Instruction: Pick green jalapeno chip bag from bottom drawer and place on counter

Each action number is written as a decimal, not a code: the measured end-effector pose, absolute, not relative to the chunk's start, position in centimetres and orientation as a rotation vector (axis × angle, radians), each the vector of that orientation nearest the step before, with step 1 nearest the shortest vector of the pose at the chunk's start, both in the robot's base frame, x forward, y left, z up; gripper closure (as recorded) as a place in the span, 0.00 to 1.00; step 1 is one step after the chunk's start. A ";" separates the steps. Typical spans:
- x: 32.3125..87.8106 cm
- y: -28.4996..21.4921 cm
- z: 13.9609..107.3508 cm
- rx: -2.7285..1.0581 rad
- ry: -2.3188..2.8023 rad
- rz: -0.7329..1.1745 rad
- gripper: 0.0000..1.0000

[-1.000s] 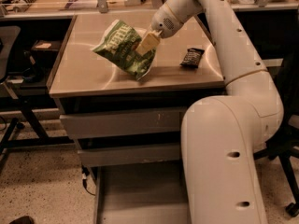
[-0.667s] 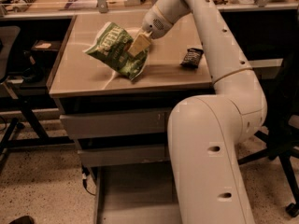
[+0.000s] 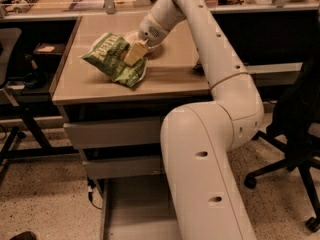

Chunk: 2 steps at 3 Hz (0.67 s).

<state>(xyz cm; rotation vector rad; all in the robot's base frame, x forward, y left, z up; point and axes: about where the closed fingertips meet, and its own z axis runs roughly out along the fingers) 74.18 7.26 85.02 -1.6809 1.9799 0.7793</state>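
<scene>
The green jalapeno chip bag (image 3: 111, 58) is over the left middle of the counter (image 3: 170, 76), tilted, its lower corner close to or touching the surface. My gripper (image 3: 134, 54) is shut on the bag's right side, with a yellowish finger (image 3: 136, 52) lying across it. The arm reaches in from the right and above. The bottom drawer (image 3: 131, 209) is pulled open below, its grey floor bare where visible; the arm's big link hides its right part.
Two closed grey drawers (image 3: 112, 132) sit above the open one. A black office chair (image 3: 295, 134) stands at the right. A dark side table with objects (image 3: 30, 59) is at the left. The small dark packet is hidden behind the arm.
The gripper has carried the bag leftward and a little lower over the counter. The arm has swung to the left and now hides the dark packet.
</scene>
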 end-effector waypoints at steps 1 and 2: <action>75.1 7.9 85.1 -1.645 1.964 0.768 0.81; 75.7 8.6 85.0 -1.625 1.954 0.764 0.57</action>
